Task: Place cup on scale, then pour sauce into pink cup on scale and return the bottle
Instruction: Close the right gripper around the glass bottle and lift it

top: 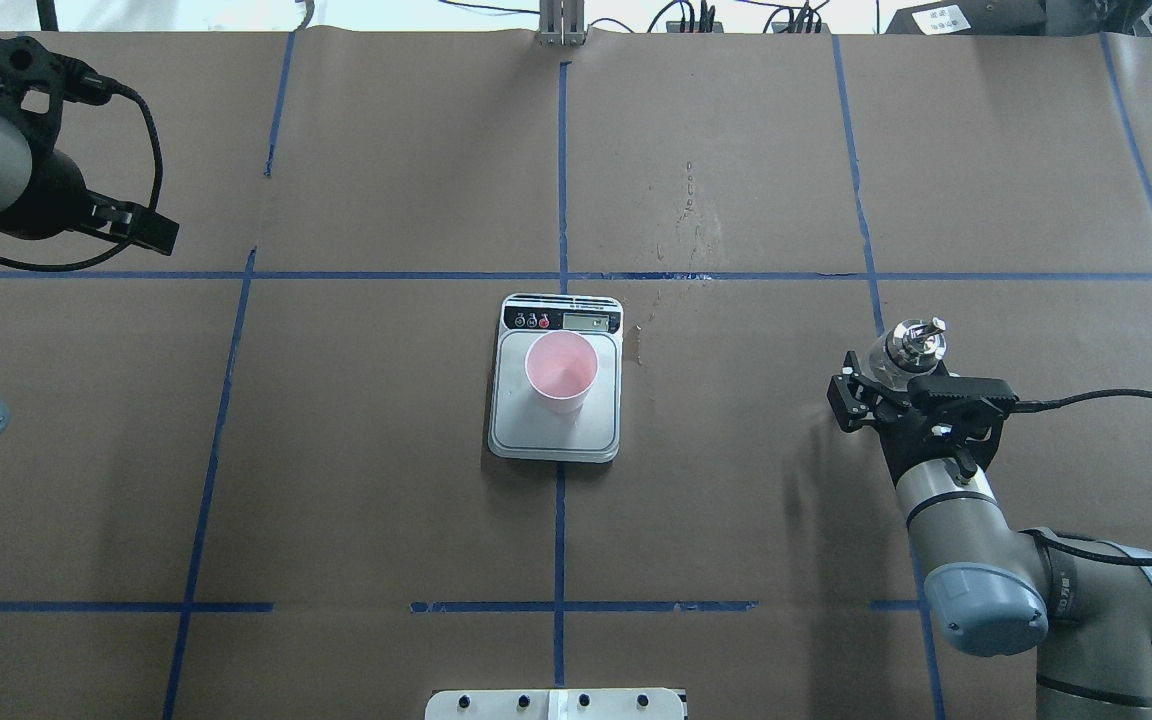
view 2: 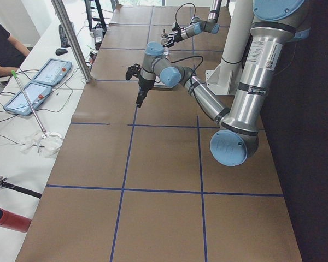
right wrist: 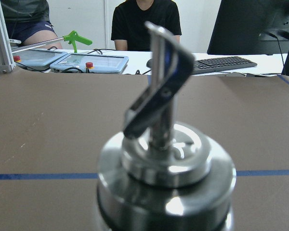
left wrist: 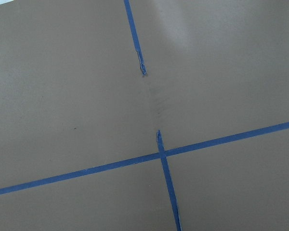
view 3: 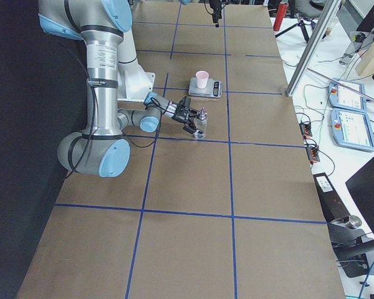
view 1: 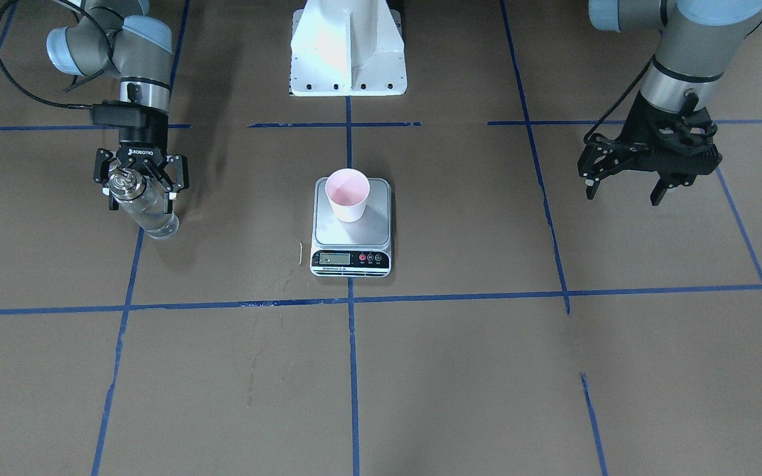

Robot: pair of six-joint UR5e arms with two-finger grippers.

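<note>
In the overhead view, from left to right, the left end effector (view 1: pixel 622 197) comes first. It hangs above the bare worktop (top: pixel 386 450) with its fingers apart and holds nothing. Well apart from it, toward the right end effector, the scale (top: pixel 536 430) lies in the middle, and the cup (top: pixel 560 372) stands upright on its platform. So the first step, I judge, is done. Whether any sauce is already in the cup I cannot tell: the inside looks only pink, the liquid is colourless, and the display is too small to read. Further to the right, the right end effector (view 1: pixel 143 198) has its fingers on both sides of the bottle (view 1: pixel 153 218), just under the metal spout. The bottle seems to stand on the worktop, well apart from the scale. I cannot tell whether the fingers are really pressing the glass. Some clear sauce (view 1: pixel 157 223) shows through the glass. Pouring and returning are, as far as I can judge, not shown as finished. By count there is one cup, one scale, one bottle and two end effectors.
</note>
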